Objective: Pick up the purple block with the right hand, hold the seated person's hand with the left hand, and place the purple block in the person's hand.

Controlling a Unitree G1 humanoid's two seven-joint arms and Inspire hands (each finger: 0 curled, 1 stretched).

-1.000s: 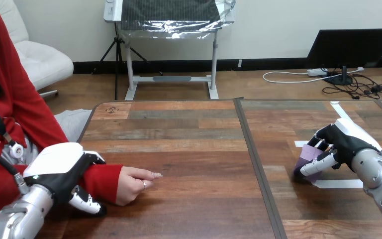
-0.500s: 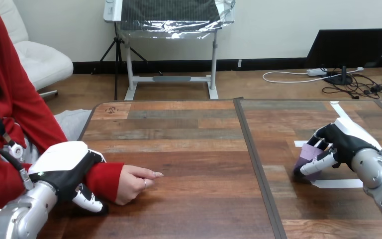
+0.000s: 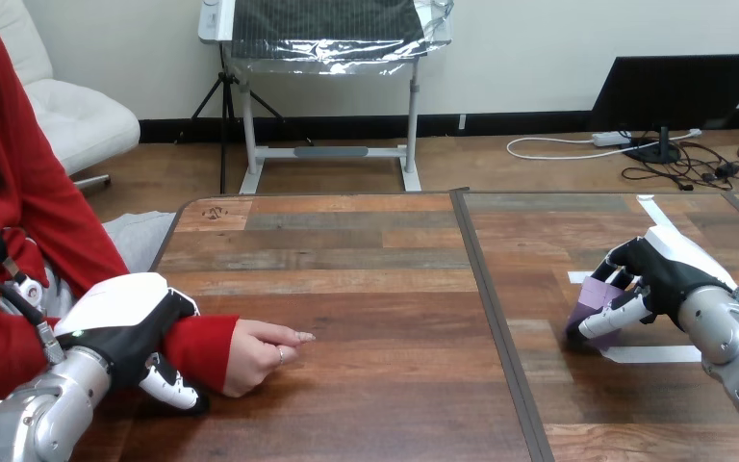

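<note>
Curling my left hand (image 3: 120, 327) over the person's wrist (image 3: 197, 348), I have its white back up and a finger (image 3: 168, 387) hooked under the red sleeve, near the left edge of the table (image 3: 375, 289). My left forearm rises from the bottom left corner. The person's hand (image 3: 258, 351) lies just past my grip, loosely fisted on the wood, one finger pointing right. Farther off and well apart, on the table's right half, my right hand (image 3: 669, 274) is closed round the block (image 3: 597, 296), with fingers over its top and thumb (image 3: 608, 322) along its near side. The block is purple and sits low beside white tape (image 3: 649, 354); I cannot tell whether it touches the wood. My right forearm enters from the right edge.
</note>
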